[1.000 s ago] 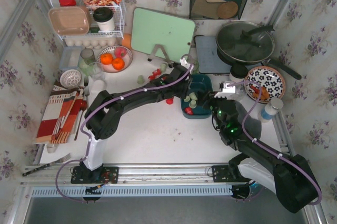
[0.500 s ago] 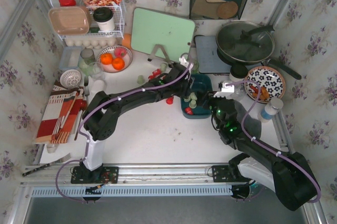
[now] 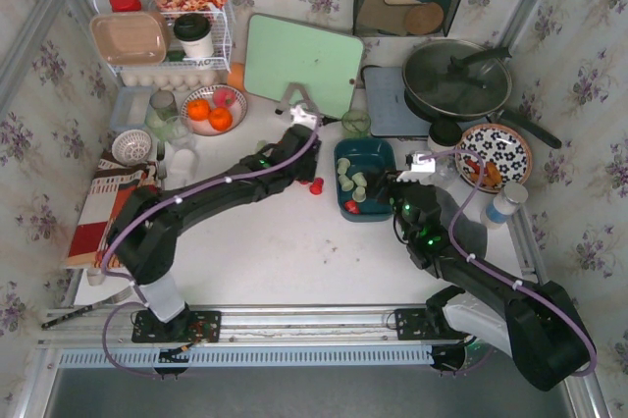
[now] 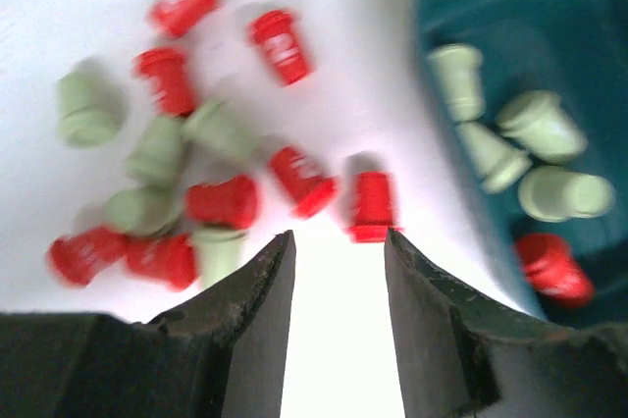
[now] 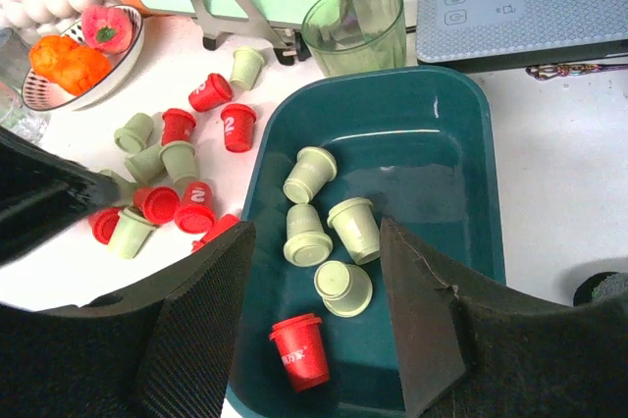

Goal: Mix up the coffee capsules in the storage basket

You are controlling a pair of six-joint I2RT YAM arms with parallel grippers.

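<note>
Storage basket (image 3: 379,155) on the table, right of centre, long side running near to far. Green glass cup (image 5: 353,30) just beyond its far left corner.

Inside the basket: four pale green coffee capsules (image 5: 310,175), tumbled at odd angles and clustered toward the left wall. One red capsule (image 5: 299,349) also inside, at the near end, a little apart from the green ones.

Left of the basket, on bare table: a loose scatter (image 4: 196,202) of red and pale green pods, mixed, several touching. Closest to the basket wall, a lone red pod (image 4: 371,206), lying on its side.

Left end effector (image 4: 339,241): released, fingers parted, gripping nothing. Positioned over the table between the scatter and the basket, with the lone red pod just beyond the fingertips and not between them. Wrist view blurred; not in contact with the table.

Right end effector (image 5: 316,227): released too, fingers spread wide, grasping nothing. Hanging above the near half of the basket, framing the green cluster in its own view, clear of the pods below.

Bowl of oranges (image 5: 74,55) well to the far left, away from the scatter.
</note>
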